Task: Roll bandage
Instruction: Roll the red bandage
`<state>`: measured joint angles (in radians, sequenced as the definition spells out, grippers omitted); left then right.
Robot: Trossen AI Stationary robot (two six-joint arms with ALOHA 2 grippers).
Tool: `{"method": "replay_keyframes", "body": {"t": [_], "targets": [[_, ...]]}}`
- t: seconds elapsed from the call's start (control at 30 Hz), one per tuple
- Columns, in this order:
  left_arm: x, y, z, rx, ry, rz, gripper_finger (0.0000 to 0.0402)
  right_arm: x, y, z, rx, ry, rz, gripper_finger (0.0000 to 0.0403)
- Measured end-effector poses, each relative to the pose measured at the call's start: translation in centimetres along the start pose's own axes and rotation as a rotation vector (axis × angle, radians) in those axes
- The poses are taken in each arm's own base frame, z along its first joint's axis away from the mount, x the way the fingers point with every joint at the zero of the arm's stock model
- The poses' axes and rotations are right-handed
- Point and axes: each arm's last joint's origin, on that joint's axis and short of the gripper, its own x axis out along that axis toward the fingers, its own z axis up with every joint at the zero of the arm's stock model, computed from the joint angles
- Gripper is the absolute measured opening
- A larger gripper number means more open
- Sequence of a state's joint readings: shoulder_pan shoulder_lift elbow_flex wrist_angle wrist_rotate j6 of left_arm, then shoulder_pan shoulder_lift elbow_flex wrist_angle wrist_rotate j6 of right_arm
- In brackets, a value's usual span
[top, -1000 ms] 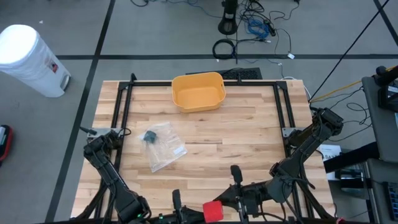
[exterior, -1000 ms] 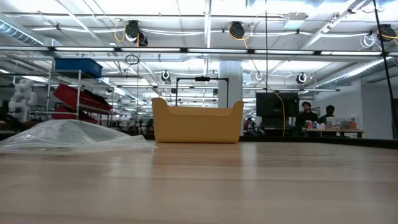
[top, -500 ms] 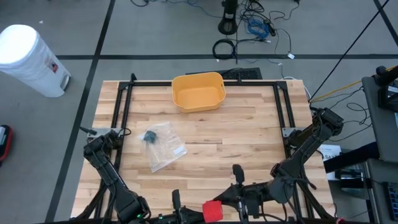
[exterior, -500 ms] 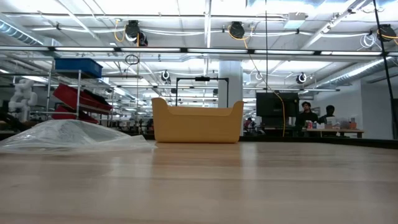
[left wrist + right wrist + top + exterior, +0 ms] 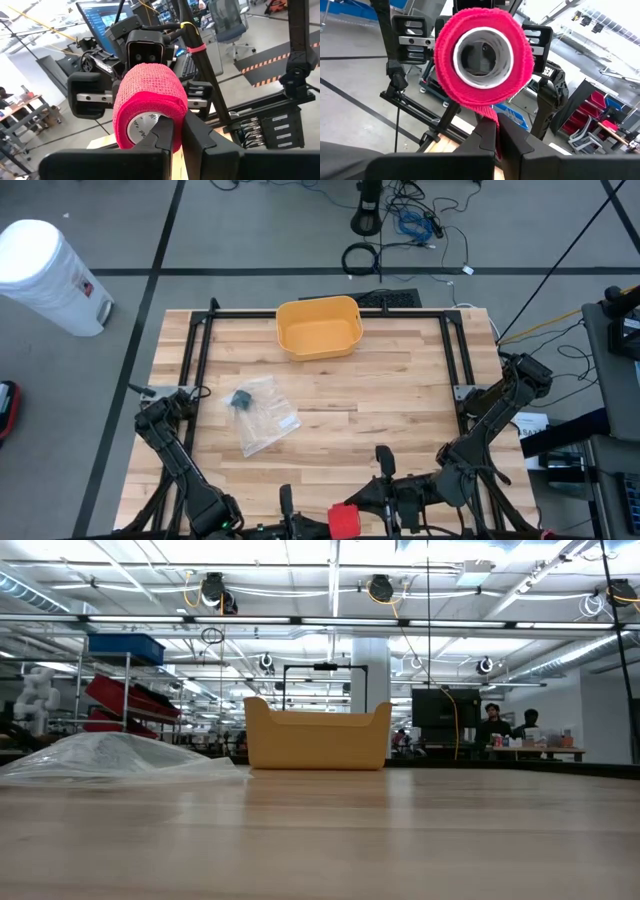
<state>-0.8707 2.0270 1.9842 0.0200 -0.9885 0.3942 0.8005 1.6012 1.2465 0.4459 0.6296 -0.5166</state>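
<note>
The red bandage roll point(image 5: 342, 520) is held up above the near edge of the table point(image 5: 400, 395), between the two grippers, which meet there facing each other. In the left wrist view the left gripper point(image 5: 177, 132) has its fingers drawn almost together on the roll point(image 5: 150, 105), pinching its lower edge, with the white core showing just above the fingertips. In the right wrist view the right gripper point(image 5: 495, 131) has its fingers nearly closed on a loose strip of the bandage hanging from the roll point(image 5: 484, 57), which stands directly beyond them with its hollow core facing the camera. Farther up the table lie a clear plastic bag point(image 5: 262, 415) and, near the far edge, a yellow bin point(image 5: 318, 327).
</note>
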Motion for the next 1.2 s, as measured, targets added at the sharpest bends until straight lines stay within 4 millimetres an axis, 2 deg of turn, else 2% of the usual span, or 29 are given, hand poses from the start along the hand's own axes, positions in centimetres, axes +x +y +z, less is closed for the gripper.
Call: {"method": "replay_keyframes", "body": {"t": [0.3,0.73,1.2], "targets": [[0.15,0.04,-0.04,-0.025,-0.005,-0.018,0.0022,0.0,-0.06,0.12,-0.027,-0.011,-0.005,0.0005],[0.51,0.17,-0.15,-0.069,-0.011,-0.045,0.0022,-0.01,-0.25,0.42,-0.03,-0.036,-0.024,0.007],[0.92,0.11,-0.78,-0.089,0.017,-0.106,0.0022,-0.17,-0.19,0.71,-0.074,-0.054,-0.033,0.0075]]}}
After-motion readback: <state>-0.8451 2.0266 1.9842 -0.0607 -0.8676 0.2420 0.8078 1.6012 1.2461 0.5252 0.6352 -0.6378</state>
